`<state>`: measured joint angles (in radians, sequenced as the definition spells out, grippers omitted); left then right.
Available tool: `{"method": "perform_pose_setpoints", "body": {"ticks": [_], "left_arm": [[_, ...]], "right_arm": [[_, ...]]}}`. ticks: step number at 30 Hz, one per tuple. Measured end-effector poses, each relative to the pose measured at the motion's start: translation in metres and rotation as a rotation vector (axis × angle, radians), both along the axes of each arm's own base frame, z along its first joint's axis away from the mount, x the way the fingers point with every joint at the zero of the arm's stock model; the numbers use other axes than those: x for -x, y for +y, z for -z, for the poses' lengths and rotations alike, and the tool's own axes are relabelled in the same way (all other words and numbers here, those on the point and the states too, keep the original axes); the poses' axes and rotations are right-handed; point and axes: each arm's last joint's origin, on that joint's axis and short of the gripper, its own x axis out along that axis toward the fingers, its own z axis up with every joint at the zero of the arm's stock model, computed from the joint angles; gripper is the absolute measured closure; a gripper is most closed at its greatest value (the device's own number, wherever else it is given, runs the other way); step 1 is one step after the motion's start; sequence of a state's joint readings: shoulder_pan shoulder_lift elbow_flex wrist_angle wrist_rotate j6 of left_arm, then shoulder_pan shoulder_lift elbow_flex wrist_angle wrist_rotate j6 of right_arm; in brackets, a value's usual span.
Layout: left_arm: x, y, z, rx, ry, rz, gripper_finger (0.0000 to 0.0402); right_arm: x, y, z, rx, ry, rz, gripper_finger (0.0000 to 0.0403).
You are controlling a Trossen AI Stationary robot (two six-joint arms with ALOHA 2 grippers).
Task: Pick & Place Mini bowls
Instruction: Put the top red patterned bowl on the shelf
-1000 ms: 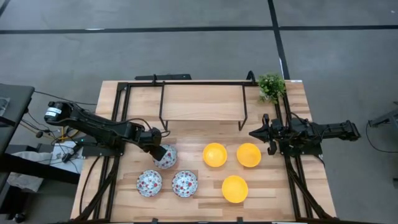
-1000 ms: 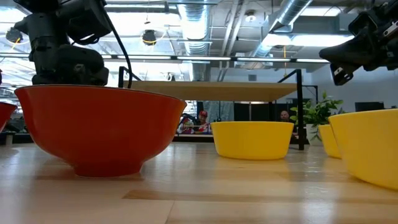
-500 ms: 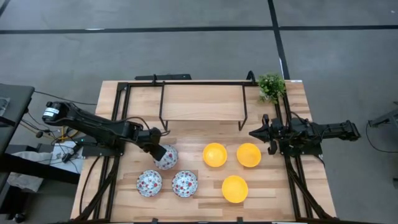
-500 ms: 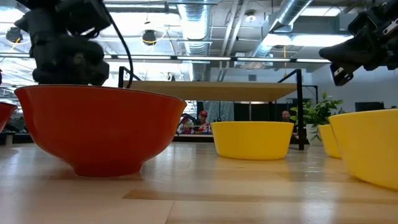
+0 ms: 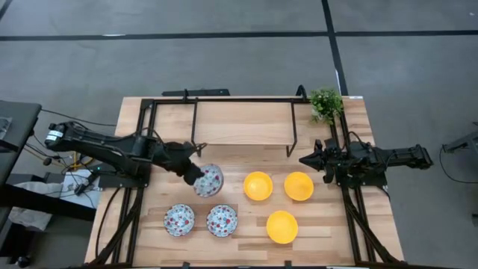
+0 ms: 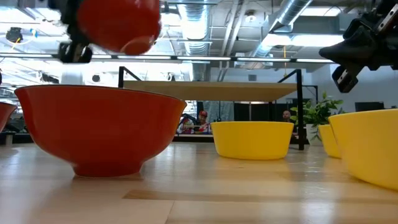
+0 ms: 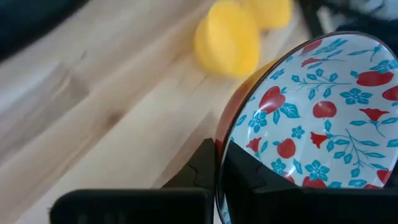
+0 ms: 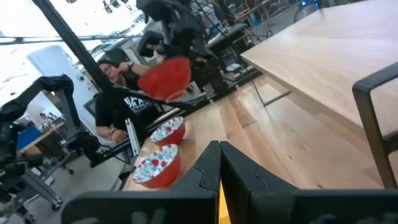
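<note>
My left gripper (image 5: 196, 173) is shut on a patterned mini bowl (image 5: 208, 180), red outside and white with red and blue flowers inside, held up over the table's left middle; in the low view this bowl (image 6: 118, 25) hangs high. Two more patterned bowls (image 5: 179, 220) (image 5: 222, 220) sit on their feet near the front edge. Three yellow bowls (image 5: 258, 186) (image 5: 298, 186) (image 5: 281, 226) stand to the right. My right gripper (image 5: 305, 160) is shut and hovers above the table beside the far-right yellow bowl. My left gripper pinches the patterned bowl by its rim (image 7: 219, 163), one finger (image 7: 245, 180) inside the bowl and one finger (image 7: 200, 169) outside. It comes from the table's left, slanting down. The bowl is lifted clear of the table and tilted.
A black metal frame with a wooden shelf (image 5: 243, 123) spans the far half of the table. A small green plant (image 5: 326, 103) stands at the far right corner. Bare wood lies between the shelf and the bowls. People sit in the room beyond the table.
My left gripper has risen with the patterned bowl and moved a little toward the table's right. The bowl, which sat on the table a second ago, is now lifted clear and tipped. My right gripper has stayed in place but turned a little.
</note>
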<state>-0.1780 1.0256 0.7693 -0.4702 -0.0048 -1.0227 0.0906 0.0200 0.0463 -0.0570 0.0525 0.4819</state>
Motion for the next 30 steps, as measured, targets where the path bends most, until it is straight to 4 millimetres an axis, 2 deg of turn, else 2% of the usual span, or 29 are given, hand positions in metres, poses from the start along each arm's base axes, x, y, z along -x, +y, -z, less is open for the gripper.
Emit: {"method": "perform_pose_setpoints", "body": {"ticks": [7,14,24,30], "left_arm": [[-0.017,0.004,-0.040,-0.105,-0.120,-0.075,0.0391],[-0.044,0.018,-0.056,-0.135,-0.126,-0.145,0.0392],[-0.095,0.047,-0.093,-0.298,-0.182,-0.134,0.0392],[-0.112,0.060,-0.099,-0.299,-0.181,-0.132,0.0392]], "right_arm": [[0.000,0.000,-0.011,-0.021,-0.112,0.000,0.0403],[0.004,-0.001,-0.031,-0.077,-0.294,0.001,0.0403],[0.006,0.000,-0.096,0.105,-0.370,0.019,0.0403],[-0.008,0.002,-0.135,0.154,-0.288,-0.009,0.0403]]}}
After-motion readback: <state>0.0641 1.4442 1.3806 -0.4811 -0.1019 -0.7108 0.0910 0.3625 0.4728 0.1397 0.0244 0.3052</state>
